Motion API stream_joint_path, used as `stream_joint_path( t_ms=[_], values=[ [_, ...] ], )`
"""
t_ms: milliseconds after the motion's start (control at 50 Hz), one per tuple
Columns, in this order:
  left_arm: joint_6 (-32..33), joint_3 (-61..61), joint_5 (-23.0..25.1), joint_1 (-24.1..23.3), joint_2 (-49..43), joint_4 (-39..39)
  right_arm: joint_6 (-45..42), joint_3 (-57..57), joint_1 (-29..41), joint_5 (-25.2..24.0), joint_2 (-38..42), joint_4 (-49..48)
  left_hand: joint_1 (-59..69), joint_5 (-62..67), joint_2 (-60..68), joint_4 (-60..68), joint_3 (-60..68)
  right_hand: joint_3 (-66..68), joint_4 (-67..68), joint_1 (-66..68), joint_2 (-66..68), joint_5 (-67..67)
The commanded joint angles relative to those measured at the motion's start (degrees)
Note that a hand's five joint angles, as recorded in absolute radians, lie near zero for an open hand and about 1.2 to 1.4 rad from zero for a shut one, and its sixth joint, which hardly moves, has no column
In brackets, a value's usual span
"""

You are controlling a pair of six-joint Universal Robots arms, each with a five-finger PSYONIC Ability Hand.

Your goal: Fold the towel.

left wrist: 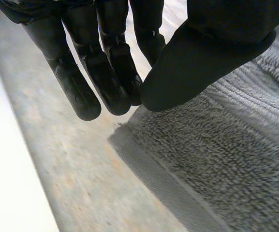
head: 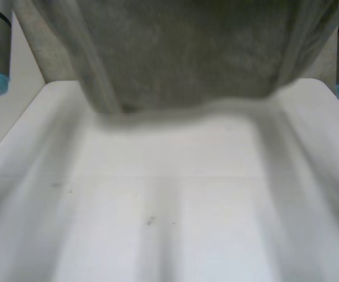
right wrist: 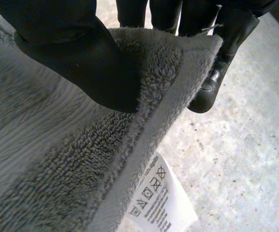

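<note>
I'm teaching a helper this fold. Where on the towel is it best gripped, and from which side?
Probably at a corner, on the hem, coming over the edge so thumb and fingers close on opposite faces. The right hand pinches the towel at the corner by the label that way, the left hand seemingly the other corner, and it hangs flat between them.

White care label (right wrist: 161, 203) hangs from the hem of the grey towel (right wrist: 57, 159). It carries a row of black laundry-care symbols, some crossed out. Beside them are lines of small print, too fine to read.
</note>
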Motion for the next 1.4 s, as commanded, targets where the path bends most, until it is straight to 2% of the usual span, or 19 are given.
stream_joint_path(
  t_ms=[20, 120, 200, 240, 360, 480, 600, 640, 680, 800, 860, 920, 960, 980, 1000, 1140, 1240, 1340, 1400],
  values=[
    [-2.4, -6.31, -1.74, 0.48, 1.8, -1.24, 0.2, 4.08, -0.15, -1.94, -0.47, 10.31, 11.4, 10.57, 10.19, 10.2, 10.27, 2.54, 2.19, 12.71, 4.0, 10.01],
    [-2.22, -15.09, -1.21, 0.48, 1.62, -1.5, 0.38, 7.41, -0.15, -6.15, 1.99, 15.08, 11.4, 10.57, 10.19, 10.2, 10.27, 2.54, 2.19, 12.71, 4.0, 10.01],
    [-2.13, -25.52, 1.59, 0.57, 1.27, -0.98, 0.38, 10.5, -0.15, -8.19, 4.02, 15.08, 11.4, 10.57, 10.19, 10.2, 10.27, 2.54, 2.19, 12.71, 4.0, 10.01],
    [-2.04, -28.37, 2.66, 0.57, 0.22, -0.71, 0.29, 13.39, -0.24, -9.94, 7.86, 15.09, 11.4, 10.57, 10.19, 10.2, 10.27, 2.54, 2.19, 12.71, 4.0, 10.01],
    [-1.17, -35.74, 4.06, 0.65, -6.89, 0.7, -0.59, 15.25, -0.59, -10.82, 18.06, 15.26, 11.4, 10.57, 10.19, 10.2, 10.27, 2.54, 2.19, 12.71, 4.0, 10.01],
    [1.38, -38.91, 4.06, 1.79, -9.19, 0.7, -0.41, 15.51, -0.85, -10.12, 21.6, 15.96, 11.4, 10.57, 10.19, 10.2, 10.27, 2.54, 2.19, 12.71, 4.0, 10.01],
    [2.44, -39.97, 4.15, 2.85, -7.34, 0.7, 1.43, 18.5, -1.03, -10.21, 18.08, 18.07, 11.4, 10.57, 10.19, 10.2, 10.27, 2.54, 2.19, 12.71, 4.0, 10.01],
    [2.44, -40.32, 4.15, 2.94, -5.94, 0.7, 3.01, 19.11, -1.29, -10.21, 16.76, 18.78, 11.4, 10.57, 10.19, 10.2, 10.27, -3.11, -3.47, 7.05, -1.65, 4.35],
    [2.44, -41.11, 4.24, 2.85, -4.18, 0.78, 6.68, 20.25, -2.17, -10.21, 15.54, 19.3, 11.4, 10.57, 10.19, 10.2, 10.27, -17.52, -17.87, -7.35, -16.05, -10.05],
    [2.35, -42.08, 4.24, 2.76, -2.24, 0.78, 9.6, 21.75, -3.49, -10.56, 15.97, 18.78, 11.4, 10.57, 10.19, 10.2, 10.27, -27.65, -28.01, -17.48, -26.19, -20.18],
    [2.35, -42.69, 4.24, 2.76, -1.54, 0.78, 9.61, 21.75, -3.93, -10.74, 16.32, 18.78, 11.4, 10.57, 10.19, 10.2, 10.27, -27.84, -28.2, -17.68, -26.38, -20.37],
    [2.35, -43.13, 4.24, 2.59, -0.93, 0.78, 9.61, 21.93, -4.98, -10.82, 17.12, 18.86, 11.4, 10.57, 10.19, 10.2, 10.27, -24.65, -25.0, -14.48, -23.19, -17.18],
    [2.26, -43.4, 4.24, 2.5, -0.66, 0.78, 9.61, 22.19, -5.69, -10.91, 17.2, 18.78, 11.4, 10.57, 10.19, 10.2, 10.27, -5.43, -5.78, 4.74, -3.97, 2.04],
    [2.26, -43.74, 4.24, 2.41, -0.49, 0.78, 9.61, 22.19, -5.69, -10.91, 17.2, 18.78, 11.4, 10.57, 10.19, 10.2, 10.27, -5.3, -5.66, 4.86, -3.84, 2.17],
    [2.35, -44.09, 4.24, 2.41, -0.49, 0.78, 9.61, 22.54, -6.04, -11.0, 17.12, 18.78, 11.4, 10.57, 10.19, 10.2, 10.27, 2.47, 2.11, 12.63, 3.93, 9.93],
    [2.44, -46.38, 4.24, 2.59, 1.18, -0.01, 9.43, 25.62, -7.8, -10.65, 12.99, 19.92, 11.4, 10.57, 10.19, 10.2, 10.27, 2.54, 2.19, 12.71, 4.0, 10.01],
    [2.79, -50.25, 4.24, 3.2, 6.55, -1.76, 7.32, 30.28, -9.03, -10.91, 7.01, 23.43, 11.4, 10.57, 10.19, 10.2, 10.27, 2.54, 2.19, 12.71, 4.0, 10.01],
    [7.69, -57.26, 4.24, 6.01, 18.11, -10.7, -2.23, 35.71, -11.04, -11.52, -1.41, 36.41, 11.4, 10.57, 10.19, 10.2, 10.27, 2.54, 2.19, 12.71, 4.0, 10.01],
    [9.47, -58.95, 4.33, 6.72, 21.57, -13.45, -6.81, 37.56, -12.01, -12.31, -5.1, 42.39, 11.4, 10.57, 10.19, 10.2, 10.27, 2.54, 2.19, 12.71, 4.0, 10.01]
  ],
)
